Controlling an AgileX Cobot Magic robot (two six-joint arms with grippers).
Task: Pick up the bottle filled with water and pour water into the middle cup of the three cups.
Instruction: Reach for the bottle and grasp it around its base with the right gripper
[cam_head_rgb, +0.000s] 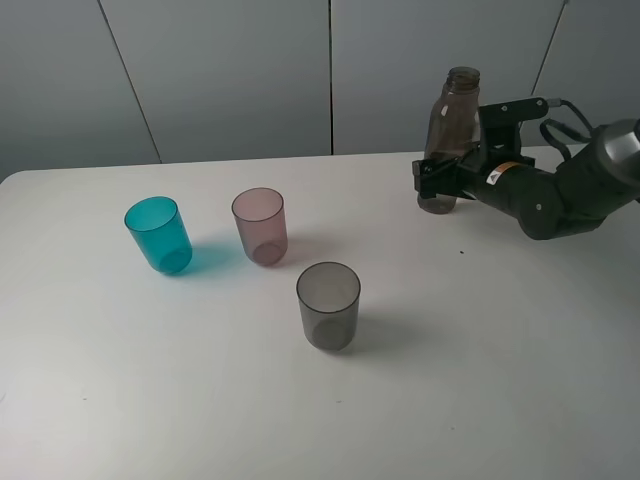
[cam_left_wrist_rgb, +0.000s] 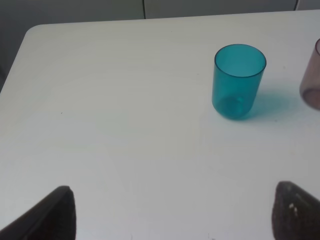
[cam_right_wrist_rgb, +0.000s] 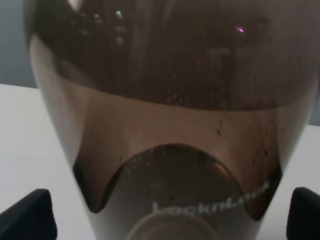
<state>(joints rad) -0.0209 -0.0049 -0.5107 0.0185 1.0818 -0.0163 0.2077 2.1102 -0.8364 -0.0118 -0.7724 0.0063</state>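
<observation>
bottle (cam_head_rgb: 450, 130) on white table (cam_head_rgb: 500, 390), grey wall (cam_head_rgb: 230, 70) behind

Bottle (cam_right_wrist_rgb: 170, 125) blurred, filling the right wrist view, neck and base cut off, lower body partly behind the right gripper (cam_head_rgb: 430, 181), in the left wrist view pink cup (cam_left_wrist_rgb: 312, 75) beside teal cup (cam_left_wrist_rgb: 239, 80) cropped

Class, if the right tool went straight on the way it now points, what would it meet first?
The bottle: it stands between the open fingers of the right tool, with nothing before it; how near is hard to judge.
</observation>
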